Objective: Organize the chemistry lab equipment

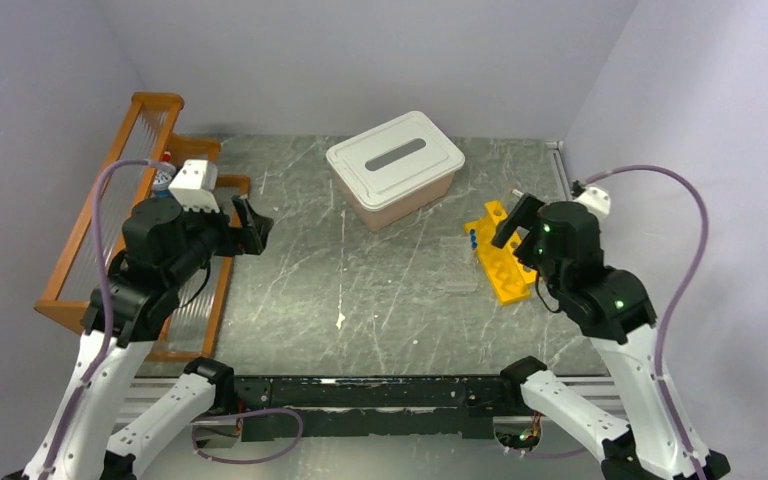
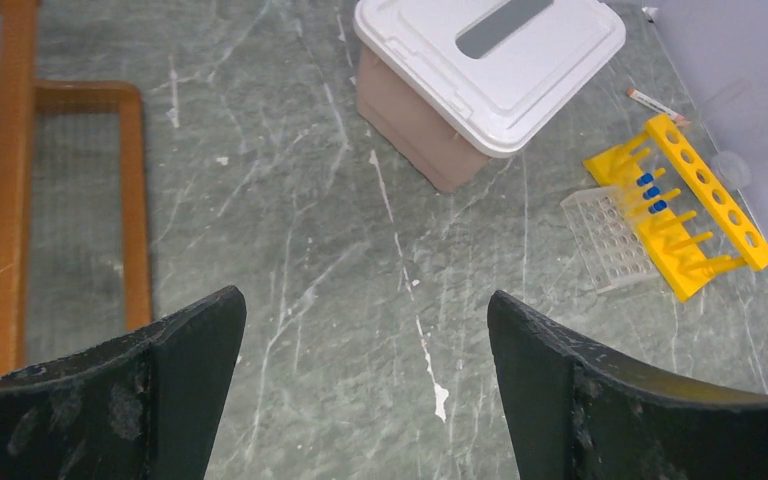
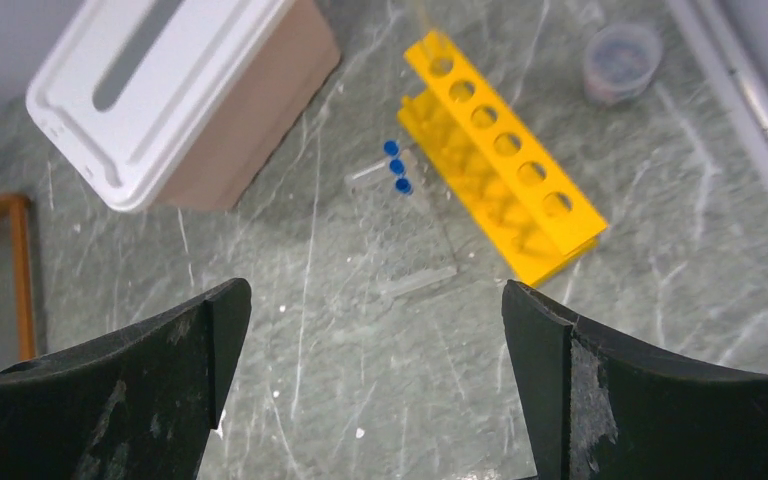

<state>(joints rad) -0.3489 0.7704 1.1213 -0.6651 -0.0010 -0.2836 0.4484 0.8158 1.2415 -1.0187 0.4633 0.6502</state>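
Observation:
A yellow tube rack (image 1: 505,262) lies at the right of the table, with blue-capped small tubes (image 1: 473,238) at its left side. In the right wrist view the rack (image 3: 505,170), the blue-capped tubes (image 3: 397,167) and a clear well plate (image 3: 405,235) lie ahead of my open, empty right gripper (image 3: 375,290). My right gripper (image 1: 513,222) hovers over the rack. My left gripper (image 1: 250,225) is open and empty above bare table beside the shelf; its own view (image 2: 363,300) shows the rack (image 2: 695,210) far right. Glasses, scissors, forceps, rubber tube and packet are out of view.
A tan box with a white slotted lid (image 1: 395,165) stands at the back middle. The orange wooden shelf (image 1: 150,105) runs along the left wall, holding a small red-topped item (image 1: 165,170). A clear cup (image 3: 620,60) and a thin capped tube (image 2: 650,100) lie near the right wall.

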